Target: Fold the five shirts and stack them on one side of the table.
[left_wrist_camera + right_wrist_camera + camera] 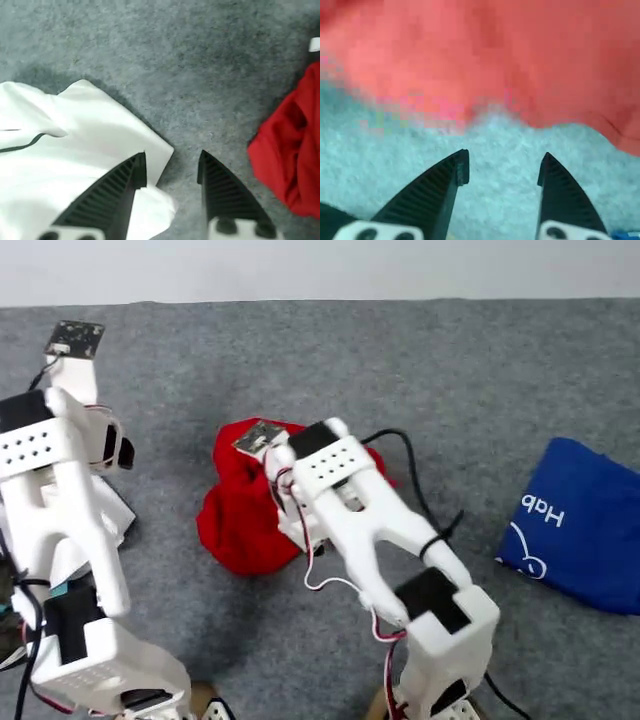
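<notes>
**Right gripper open at the hem of the unfolded red shirt**

The grey table carried three shirts. The red shirt was a crumpled heap near the centre, and in the high view its long axis ran roughly from 9 to 3 o'clock. The blue shirt, folded, lay well apart at its 3 o'clock. The white shirt lay at its 9 o'clock, under the left arm. The right gripper hung with its jaws partly open and nothing between them, above bare table, with the red hem just beyond its fingertips. In the high view its wrist stood over the heap's 1 o'clock part. The left gripper, likewise partly open and empty, had one finger above the white shirt's corner. The right arm was judged the nearer to the red shirt, with only its own cable trailing beside the heap
</notes>
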Controlling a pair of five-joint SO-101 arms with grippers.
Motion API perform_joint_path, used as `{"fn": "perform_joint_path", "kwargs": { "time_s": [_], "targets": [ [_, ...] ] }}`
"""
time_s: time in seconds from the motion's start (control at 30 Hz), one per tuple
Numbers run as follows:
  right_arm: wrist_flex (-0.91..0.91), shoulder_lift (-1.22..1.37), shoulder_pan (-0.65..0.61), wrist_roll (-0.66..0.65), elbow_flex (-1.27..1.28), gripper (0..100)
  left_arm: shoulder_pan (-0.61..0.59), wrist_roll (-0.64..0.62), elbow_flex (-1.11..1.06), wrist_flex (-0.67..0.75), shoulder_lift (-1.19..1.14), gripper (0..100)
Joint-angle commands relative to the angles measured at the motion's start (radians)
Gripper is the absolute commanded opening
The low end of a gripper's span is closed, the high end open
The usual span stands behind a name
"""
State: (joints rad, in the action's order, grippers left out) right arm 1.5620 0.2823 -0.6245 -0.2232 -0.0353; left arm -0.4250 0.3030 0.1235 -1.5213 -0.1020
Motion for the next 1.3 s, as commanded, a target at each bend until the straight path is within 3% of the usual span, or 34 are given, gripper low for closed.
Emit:
{"fn": "perform_joint_path", "kwargs": {
  "time_s": [0.0, 0.43, 1.07, 1.27],
  "targets": [
    [-0.064, 0.025, -0.008, 0.029, -0.008, 23.4, -0.021, 0.015, 0.004, 0.023, 0.049, 17],
    [-0.131, 0.077, 0.130, 0.021, -0.071, 23.3, -0.029, 0.015, 0.004, 0.023, 0.052, 17],
    [-0.122, 0.375, 0.168, -0.049, -0.293, 22.7, -0.029, 0.015, 0.004, 0.023, 0.044, 17],
    [-0.120, 0.386, 0.213, -0.170, -0.293, 1.4, -0.028, 0.015, 0.002, 0.038, 0.043, 17]
  ]
}}
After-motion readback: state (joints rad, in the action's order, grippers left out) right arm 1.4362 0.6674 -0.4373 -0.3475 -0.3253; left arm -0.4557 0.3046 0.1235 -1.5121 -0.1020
